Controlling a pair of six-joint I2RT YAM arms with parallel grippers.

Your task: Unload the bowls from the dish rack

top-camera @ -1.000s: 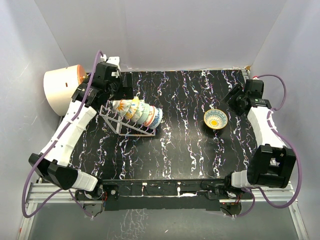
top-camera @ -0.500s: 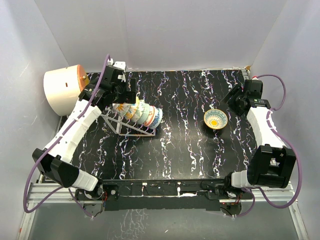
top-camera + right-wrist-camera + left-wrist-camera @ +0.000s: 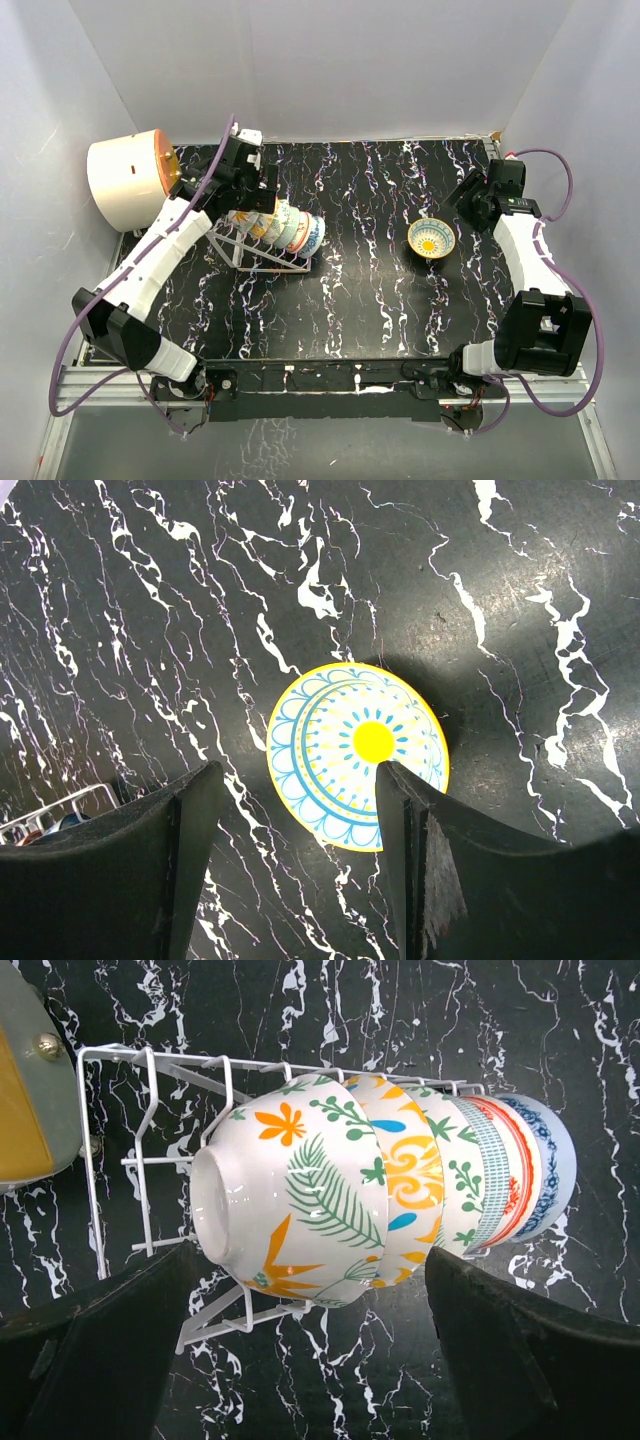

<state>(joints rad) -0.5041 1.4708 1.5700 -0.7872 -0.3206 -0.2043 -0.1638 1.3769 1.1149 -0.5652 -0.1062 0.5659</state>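
The left tool (image 3: 310, 1260) and the right tool (image 3: 300, 772) both point downward, the left with jaws spread wide apart, the right with jaws partly open.

Cylinder (image 3: 25, 1100) cut off, dish rack (image 3: 268, 262) — end under left arm (image 3: 170, 235)

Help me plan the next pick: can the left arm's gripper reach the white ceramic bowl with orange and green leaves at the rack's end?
Probably yes: the open left gripper hangs over that white leaf-patterned bowl, a finger either side, nothing between them.
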